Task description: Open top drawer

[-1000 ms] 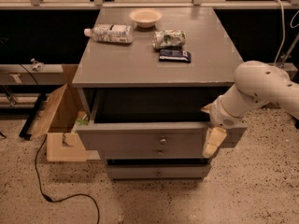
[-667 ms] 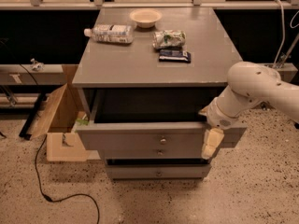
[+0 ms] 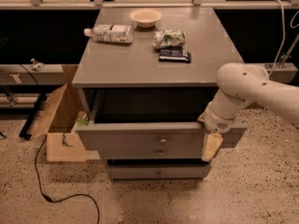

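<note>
Gripper position relative to the top drawer

Viewed from the front of the grey cabinet (image 3: 140,66), the top drawer (image 3: 124,138) stands pulled well out from under the tabletop, with a dark open cavity showing behind its front panel. The panel's long axis runs side to side across the view, and its brass knob (image 3: 162,140) sits at the centre. The gripper (image 3: 211,146) hangs pointing downward against the right-hand end of that panel, well apart from the knob, which lies toward the left of the view from it. The gripper is mostly open; whether it is closing cannot be told from here. The white arm (image 3: 254,90) reaches in from the right. Any further opening would run toward the viewer, square to the panel's length. Judged from its present overhang above the lower drawers (image 3: 156,172), the task looks largely done.
</note>
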`<state>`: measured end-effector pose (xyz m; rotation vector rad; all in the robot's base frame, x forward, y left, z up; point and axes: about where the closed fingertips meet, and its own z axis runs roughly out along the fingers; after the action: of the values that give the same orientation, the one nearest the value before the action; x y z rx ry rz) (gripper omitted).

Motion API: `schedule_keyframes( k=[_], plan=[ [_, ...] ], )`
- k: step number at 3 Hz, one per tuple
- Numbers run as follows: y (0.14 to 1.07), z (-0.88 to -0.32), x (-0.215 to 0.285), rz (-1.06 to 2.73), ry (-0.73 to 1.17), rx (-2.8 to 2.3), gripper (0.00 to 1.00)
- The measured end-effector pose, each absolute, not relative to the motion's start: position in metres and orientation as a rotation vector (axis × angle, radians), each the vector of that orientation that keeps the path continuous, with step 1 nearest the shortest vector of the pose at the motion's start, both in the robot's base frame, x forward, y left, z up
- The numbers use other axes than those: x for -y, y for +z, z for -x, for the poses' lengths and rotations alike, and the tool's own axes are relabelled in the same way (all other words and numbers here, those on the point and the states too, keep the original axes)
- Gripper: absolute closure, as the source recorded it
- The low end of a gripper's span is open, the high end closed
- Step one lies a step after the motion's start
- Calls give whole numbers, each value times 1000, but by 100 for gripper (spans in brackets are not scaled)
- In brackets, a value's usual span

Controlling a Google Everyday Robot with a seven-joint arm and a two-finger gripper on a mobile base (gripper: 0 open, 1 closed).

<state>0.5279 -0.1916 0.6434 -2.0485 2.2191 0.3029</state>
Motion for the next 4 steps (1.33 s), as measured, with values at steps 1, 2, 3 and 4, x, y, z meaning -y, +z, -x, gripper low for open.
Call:
schedule_keyframes(
  k=[1, 2, 3, 4],
  plan=[
    [644, -516, 195, 2081, 321, -2230, 41],
    [649, -512, 196, 2085, 334, -2233, 64],
    [649, -512, 196, 2085, 334, -2233, 88],
    [646, -495, 201, 2049, 370, -2244, 100]
  ],
)
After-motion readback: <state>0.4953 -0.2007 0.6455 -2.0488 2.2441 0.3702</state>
